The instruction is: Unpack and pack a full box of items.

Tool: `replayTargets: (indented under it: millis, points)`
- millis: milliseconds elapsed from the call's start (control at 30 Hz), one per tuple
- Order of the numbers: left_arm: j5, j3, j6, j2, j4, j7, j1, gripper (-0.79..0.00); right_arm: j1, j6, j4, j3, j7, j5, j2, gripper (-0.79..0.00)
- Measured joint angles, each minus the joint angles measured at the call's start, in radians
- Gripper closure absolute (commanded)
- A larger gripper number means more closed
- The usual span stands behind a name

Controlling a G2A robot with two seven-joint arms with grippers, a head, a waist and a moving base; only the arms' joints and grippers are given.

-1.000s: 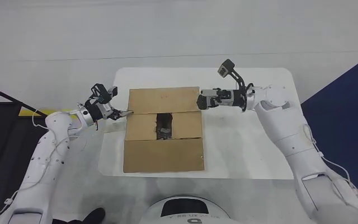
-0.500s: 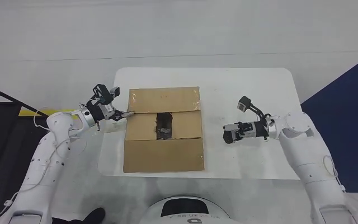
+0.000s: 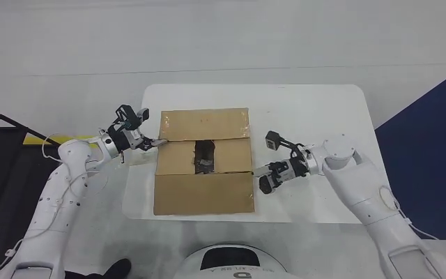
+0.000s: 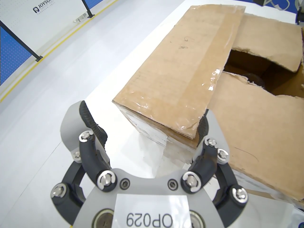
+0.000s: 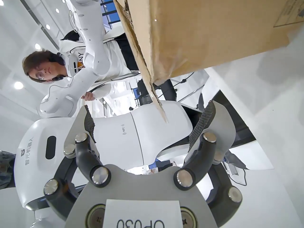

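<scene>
White counter is carrying the box mid-surface. I'm holding right tool spread at box's near-right corner, flap edge lying between its fingers; left tool spread, straddling box's left edge.

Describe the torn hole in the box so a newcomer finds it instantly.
On the white table sits a brown cardboard box. At the middle of its top, where two flaps meet, is a ragged-edged hole, the only dark patch on otherwise plain brown cardboard.
</scene>
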Motion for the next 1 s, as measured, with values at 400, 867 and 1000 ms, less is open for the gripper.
replayTargets:
  millis: [400, 867, 1000]
  points:
    - [0.0, 0.0, 0.0, 0.0, 0.0, 0.0, 0.0, -0.785, 0.104, -0.044, 0.098, -0.198, 0.009, 0.482, 0.007, -0.785]
    - [-0.016, -0.063, 0.068, 0.01, -0.031, 0.022, 0.025, -0.785, 0.181, -0.315, 0.209, -0.232, -0.009, 0.582, 0.017, -0.785]
    - [-0.03, -0.146, 0.089, 0.025, -0.033, 0.059, 0.048, -0.785, 0.187, -0.39, 0.169, -0.233, -0.074, 0.522, 0.006, -0.785]
